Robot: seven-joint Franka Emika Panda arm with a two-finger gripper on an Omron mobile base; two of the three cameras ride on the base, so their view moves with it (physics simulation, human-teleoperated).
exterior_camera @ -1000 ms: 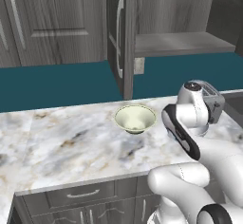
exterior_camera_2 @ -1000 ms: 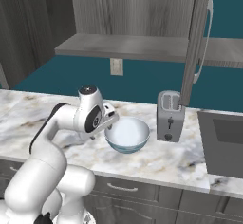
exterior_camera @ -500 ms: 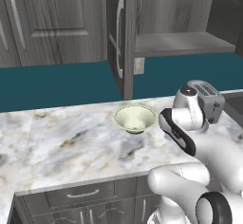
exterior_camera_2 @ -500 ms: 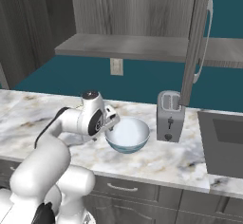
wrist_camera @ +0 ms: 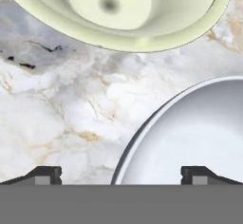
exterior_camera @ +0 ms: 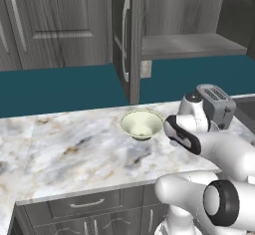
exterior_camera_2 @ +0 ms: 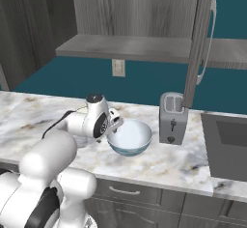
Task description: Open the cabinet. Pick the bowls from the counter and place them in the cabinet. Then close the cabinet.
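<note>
Looking across the scene from the base cameras, I see the cabinet (exterior_camera: 189, 25) standing open above the work area, its dark wood-grain door (exterior_camera: 127, 40) swung out toward me edge-on, the long silver handle (exterior_camera_2: 208, 43) showing on the other door at the right. Its shelf (exterior_camera_2: 125, 48) is bare where I can see it. Below runs the counter (exterior_camera: 64, 144), a marble slab with brownish veins against a teal back wall. A silver toaster (exterior_camera_2: 172, 118) sits on it toward the right, near the sink (exterior_camera_2: 231, 140).

Both bowls rest on the counter. The cream-green bowl (exterior_camera: 142, 124) stands upright under the open door. The white bowl (exterior_camera_2: 129, 137) with its bluish outside sits just left of the toaster, close to the cream one but with a strip of marble between them in the hand view.

My gripper (wrist_camera: 121, 175) hangs low over the white bowl's near rim, fingers spread wide with one fingertip (wrist_camera: 47, 174) over bare marble and the other over the bowl's interior, holding nothing.
</note>
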